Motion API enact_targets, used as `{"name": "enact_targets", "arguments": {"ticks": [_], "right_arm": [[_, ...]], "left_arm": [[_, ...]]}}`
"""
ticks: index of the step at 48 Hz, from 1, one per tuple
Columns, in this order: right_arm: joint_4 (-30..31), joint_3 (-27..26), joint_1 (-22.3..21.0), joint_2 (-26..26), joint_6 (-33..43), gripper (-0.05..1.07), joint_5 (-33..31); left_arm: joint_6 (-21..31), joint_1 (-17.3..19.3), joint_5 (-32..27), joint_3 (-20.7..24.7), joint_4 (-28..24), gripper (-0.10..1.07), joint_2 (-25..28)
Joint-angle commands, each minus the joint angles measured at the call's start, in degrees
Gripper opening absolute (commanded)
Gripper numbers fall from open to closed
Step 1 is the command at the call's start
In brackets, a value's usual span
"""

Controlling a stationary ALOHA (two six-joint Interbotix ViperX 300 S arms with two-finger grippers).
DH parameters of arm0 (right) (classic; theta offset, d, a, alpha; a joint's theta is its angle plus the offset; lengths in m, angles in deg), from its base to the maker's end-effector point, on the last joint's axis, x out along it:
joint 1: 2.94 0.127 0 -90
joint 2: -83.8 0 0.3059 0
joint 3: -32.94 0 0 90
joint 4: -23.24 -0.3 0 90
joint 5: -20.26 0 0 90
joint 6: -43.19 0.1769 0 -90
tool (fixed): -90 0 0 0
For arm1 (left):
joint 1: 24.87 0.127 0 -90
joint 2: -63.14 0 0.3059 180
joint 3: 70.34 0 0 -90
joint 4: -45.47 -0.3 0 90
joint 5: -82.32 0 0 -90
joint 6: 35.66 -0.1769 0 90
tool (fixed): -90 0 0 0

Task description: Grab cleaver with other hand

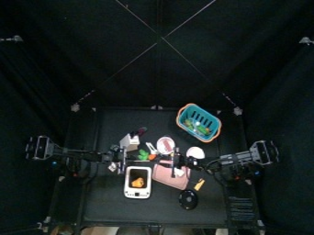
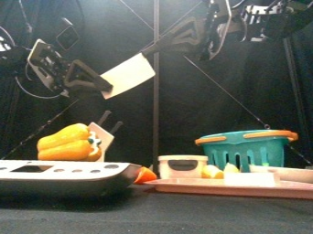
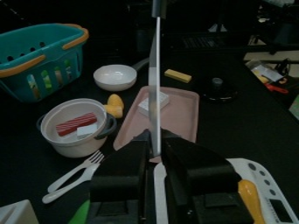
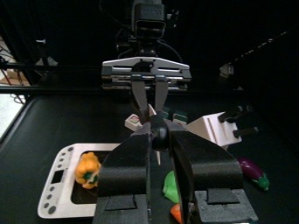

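The cleaver point(image 2: 127, 74) hangs in mid-air, handle clenched in the right gripper and the left gripper clamped on its blade end.

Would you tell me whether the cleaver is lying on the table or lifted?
Lifted: the cleaver hangs in the air, clamped by the left gripper.

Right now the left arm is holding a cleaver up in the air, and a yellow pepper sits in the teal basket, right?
Not quite. The left gripper does hold the cleaver up in the air, but the yellow pepper sits on the white scale, not in the teal basket, which stands off to the other side. The front view shows this.
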Motion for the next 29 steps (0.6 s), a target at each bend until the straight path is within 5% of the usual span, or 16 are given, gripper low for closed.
{"name": "enact_targets", "arguments": {"ticks": [1,29], "right_arm": [[-0.8,-1.4,0.0,-0.7,-0.1,0.43,0.8],[-8.3,-1.5,0.1,1.9,0.0,0.42,-2.4]], "left_arm": [[0.0,0.2,0.6,0.6,-0.1,0.52,-0.4],[0.4,-1.1,0.5,-3.6,-0.1,0.39,-8.4]]}}
